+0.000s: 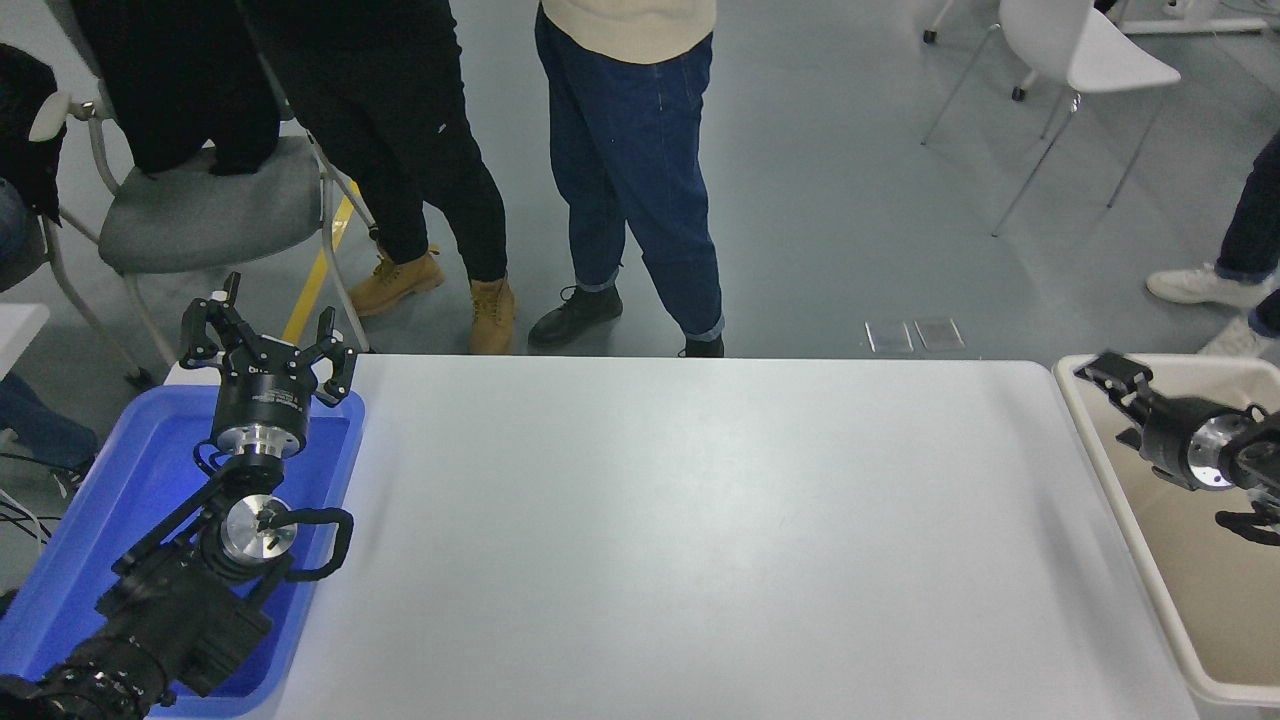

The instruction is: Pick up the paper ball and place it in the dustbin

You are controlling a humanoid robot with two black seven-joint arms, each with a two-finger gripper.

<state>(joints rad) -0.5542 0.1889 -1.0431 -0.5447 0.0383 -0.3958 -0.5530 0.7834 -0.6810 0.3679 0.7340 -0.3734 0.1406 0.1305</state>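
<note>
The cream-beige dustbin (1150, 580) stands at the table's right end. My right gripper (1116, 404) hangs over the bin's far left corner, tilted up and pointing left. Its fingers look spread and hold nothing. The paper ball does not show anywhere in the head view; the part of the bin's floor that I can see is bare apart from the arm's dark shadow. My left gripper (268, 325) is parked, open and empty, over the far end of the blue tray (110, 500) at the lower left.
The white table (680, 520) spans the middle. Two people's legs (620, 170) stand at its far edge. A grey chair (200, 210) is at the far left, a white chair (1090, 50) at the far right, and another person's shoes (1190, 285) are near the bin.
</note>
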